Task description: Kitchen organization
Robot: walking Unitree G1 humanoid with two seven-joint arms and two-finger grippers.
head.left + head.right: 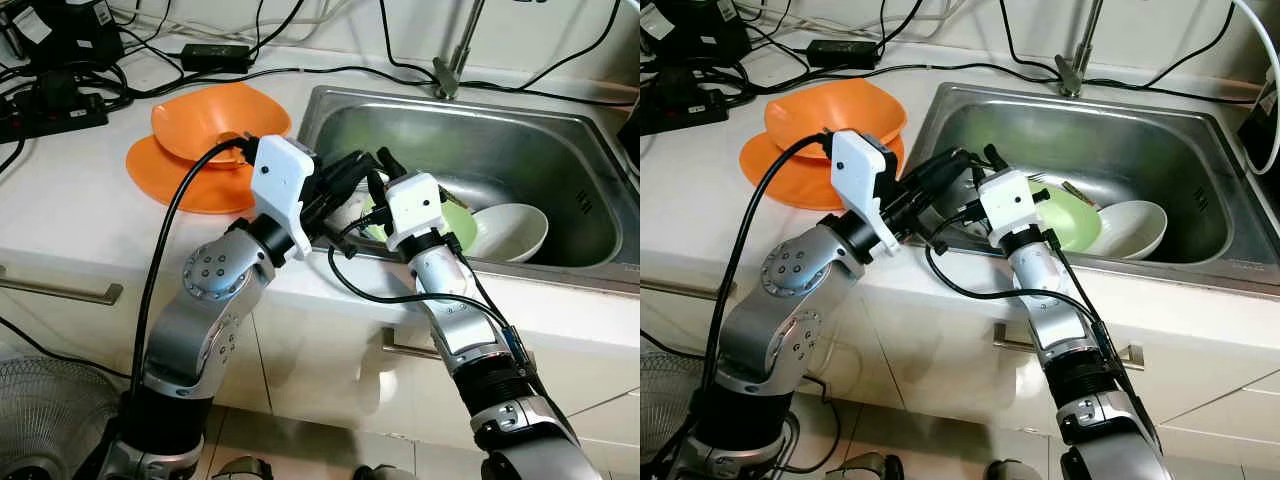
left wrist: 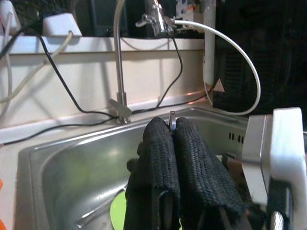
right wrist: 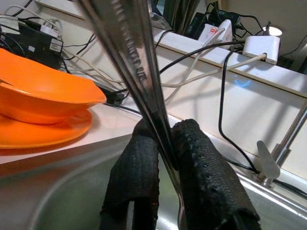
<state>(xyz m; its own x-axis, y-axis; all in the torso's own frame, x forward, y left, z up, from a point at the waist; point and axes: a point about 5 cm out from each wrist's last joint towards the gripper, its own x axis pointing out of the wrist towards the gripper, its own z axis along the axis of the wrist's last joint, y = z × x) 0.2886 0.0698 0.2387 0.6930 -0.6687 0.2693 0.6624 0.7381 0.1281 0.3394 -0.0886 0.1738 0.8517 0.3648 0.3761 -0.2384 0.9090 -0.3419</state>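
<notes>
Right gripper (image 3: pixel 163 158): fingers clamped on a long metal utensil (image 3: pixel 132 62), its flat shaft running up between the pads and out past the camera (which kind of utensil, I couldn't tell).
Right gripper's place: it hovered over the sink's (image 1: pixel 520 125) front-left corner, wrist block just above the rim.
Left gripper (image 2: pixel 171 139): fingers pressed together on a thin metal piece, only its tip (image 2: pixel 172 120) peeking out between the fabric pads.
Left gripper's place: it reached in from the bench over the sink's left rim, the two grippers meeting close together there.
Green plate (image 1: pixel 1075 222): it lay on the sink floor, just beyond the right wrist.
White bowl (image 1: pixel 515 230): it rested tilted in the sink, touching the green plate's right side.
Orange bowl (image 1: pixel 215 115): it sat on an orange plate (image 1: pixel 175 180) on the bench, near the sink's left rim.
Faucet (image 1: pixel 452 60): it stood at the back edge of the sink.
Back of the bench: black cables (image 1: pixel 330 72) trailed along it, with a power strip (image 1: pixel 50 110) at the far left corner.
</notes>
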